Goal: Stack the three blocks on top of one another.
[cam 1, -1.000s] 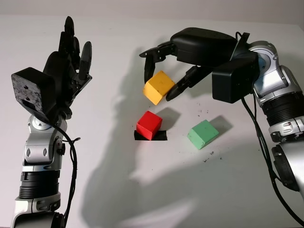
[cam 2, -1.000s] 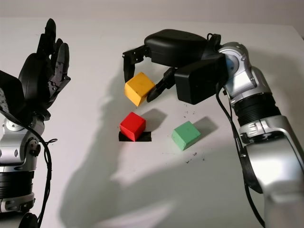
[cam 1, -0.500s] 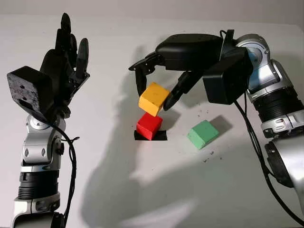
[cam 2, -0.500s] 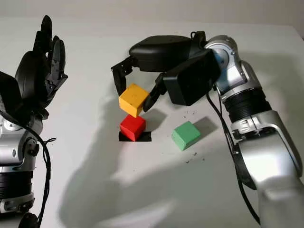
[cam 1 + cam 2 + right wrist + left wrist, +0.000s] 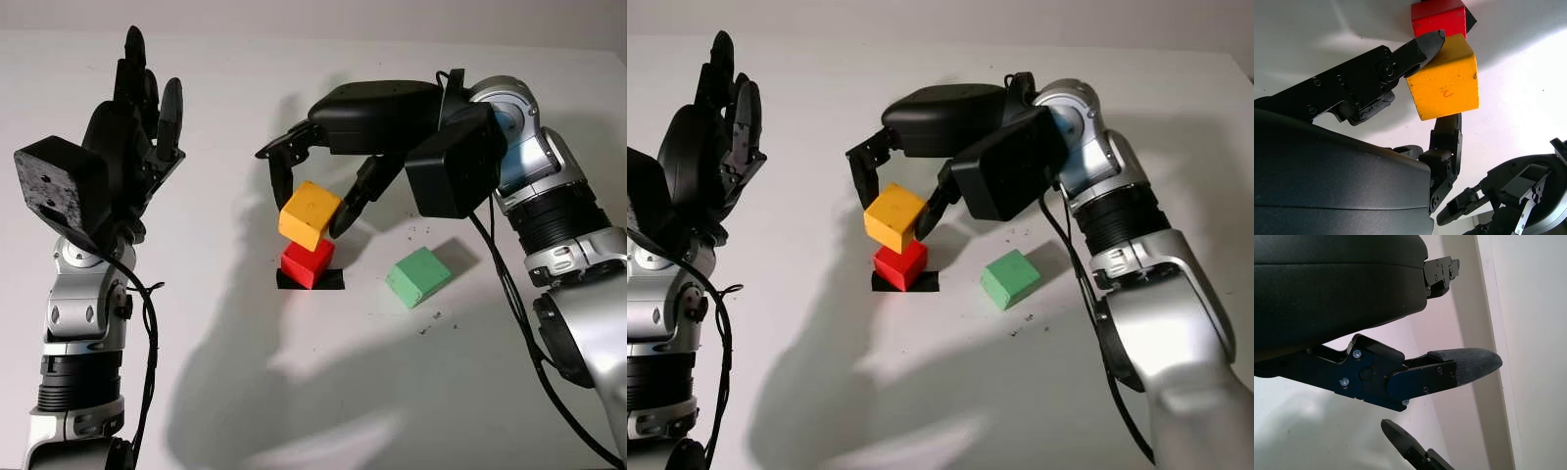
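We hold the yellow block (image 5: 310,214) pinched in our right hand (image 5: 323,186) just above the red block (image 5: 308,262) to seat it squarely, green block (image 5: 418,276) waiting right, left hand (image 5: 127,157) open, raised far left.

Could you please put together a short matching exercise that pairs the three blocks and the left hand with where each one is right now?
Things:
1. yellow block
2. red block
3. green block
4. left hand

Places:
A. alone on the table
B. raised and open at the left
C. on the black patch
D. in the right hand

Pairs: 1-D, 2-C, 3-A, 4-B
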Controlling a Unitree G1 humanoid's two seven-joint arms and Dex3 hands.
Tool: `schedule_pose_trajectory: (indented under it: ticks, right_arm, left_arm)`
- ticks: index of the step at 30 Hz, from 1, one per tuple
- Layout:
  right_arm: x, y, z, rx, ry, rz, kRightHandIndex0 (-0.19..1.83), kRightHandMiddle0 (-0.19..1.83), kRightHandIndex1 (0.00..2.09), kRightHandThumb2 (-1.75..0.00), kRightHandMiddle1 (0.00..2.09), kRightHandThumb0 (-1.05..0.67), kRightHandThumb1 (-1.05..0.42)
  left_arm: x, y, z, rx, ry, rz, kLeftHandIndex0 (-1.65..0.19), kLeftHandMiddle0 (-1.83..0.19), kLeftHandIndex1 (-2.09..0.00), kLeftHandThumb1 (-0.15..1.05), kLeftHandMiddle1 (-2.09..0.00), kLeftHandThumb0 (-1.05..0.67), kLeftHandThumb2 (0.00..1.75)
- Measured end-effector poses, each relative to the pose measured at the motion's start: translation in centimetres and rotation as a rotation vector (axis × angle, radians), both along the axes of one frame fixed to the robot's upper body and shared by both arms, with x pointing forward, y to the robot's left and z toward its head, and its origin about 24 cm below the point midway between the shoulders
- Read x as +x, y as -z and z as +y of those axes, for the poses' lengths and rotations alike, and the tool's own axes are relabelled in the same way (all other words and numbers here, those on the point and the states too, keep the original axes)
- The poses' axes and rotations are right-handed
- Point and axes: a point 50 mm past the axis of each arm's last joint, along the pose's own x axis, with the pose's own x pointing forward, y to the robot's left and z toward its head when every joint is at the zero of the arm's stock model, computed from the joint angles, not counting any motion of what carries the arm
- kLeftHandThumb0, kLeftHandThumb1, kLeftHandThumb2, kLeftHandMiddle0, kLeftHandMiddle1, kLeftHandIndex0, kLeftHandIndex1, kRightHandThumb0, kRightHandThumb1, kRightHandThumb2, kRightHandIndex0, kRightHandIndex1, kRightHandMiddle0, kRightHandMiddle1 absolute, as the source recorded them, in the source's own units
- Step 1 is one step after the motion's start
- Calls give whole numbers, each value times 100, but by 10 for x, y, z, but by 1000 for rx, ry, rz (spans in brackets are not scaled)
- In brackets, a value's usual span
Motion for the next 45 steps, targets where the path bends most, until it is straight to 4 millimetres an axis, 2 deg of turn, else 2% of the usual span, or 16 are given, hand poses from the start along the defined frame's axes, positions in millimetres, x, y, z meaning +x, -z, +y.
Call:
schedule_pose_trajectory:
  ticks: [7, 26, 45]
  right_arm:
    - [3, 7, -1, 12, 9, 27, 36, 41, 3, -5, 152, -51, -94]
    - [5, 17, -3, -9, 20, 51, 33, 41, 2, -5, 147, -51, -95]
    - [6, 25, -6, -13, 14, 71, 33, 39, 3, -5, 152, -51, -94]
  left_arm:
    - [-1, 1, 0, 4, -6, 1, 19, 19, 0, 105, 0, -79, 61]
    - [-2, -1, 0, 3, -10, -3, 19, 19, 0, 105, 0, -78, 61]
    - [-3, -1, 0, 2, -15, 2, 19, 19, 0, 105, 0, -78, 59]
